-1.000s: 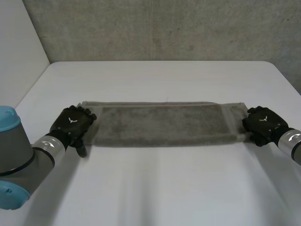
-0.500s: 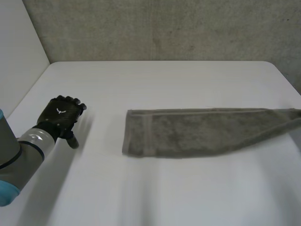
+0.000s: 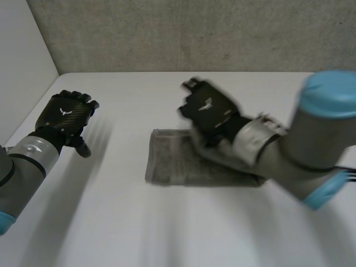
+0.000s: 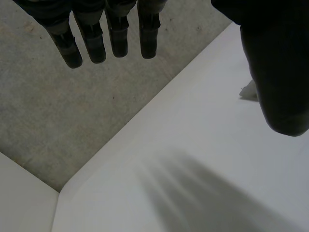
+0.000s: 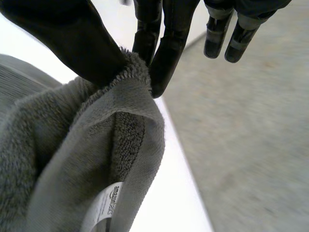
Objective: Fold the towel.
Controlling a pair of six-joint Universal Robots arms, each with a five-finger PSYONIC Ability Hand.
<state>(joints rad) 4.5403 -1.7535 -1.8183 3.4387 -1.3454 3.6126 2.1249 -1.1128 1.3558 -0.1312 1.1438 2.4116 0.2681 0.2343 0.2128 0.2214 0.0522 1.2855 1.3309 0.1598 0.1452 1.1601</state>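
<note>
White table (image 3: 167, 233), concrete wall (image 3: 167, 33) behind. Grey towel (image 3: 169, 164) mid-table, one end flat, other end raised. Right hand (image 3: 208, 111) pinching raised end's edge between thumb and fingers. Left hand (image 3: 67, 114) well apart from towel, fingers straight, holding nothing.

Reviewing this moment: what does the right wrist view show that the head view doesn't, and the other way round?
Right wrist view: the right hand's thumb and fingers pinch a bunched edge of the towel, and a white label sits on the cloth hanging from the pinch. Head view: the left hand holds nothing, apart from the towel, over the table; the towel's end nearer that hand lies flat; the right arm crosses above the cloth. Both: the grey towel, the right hand on it, the white table.
</note>
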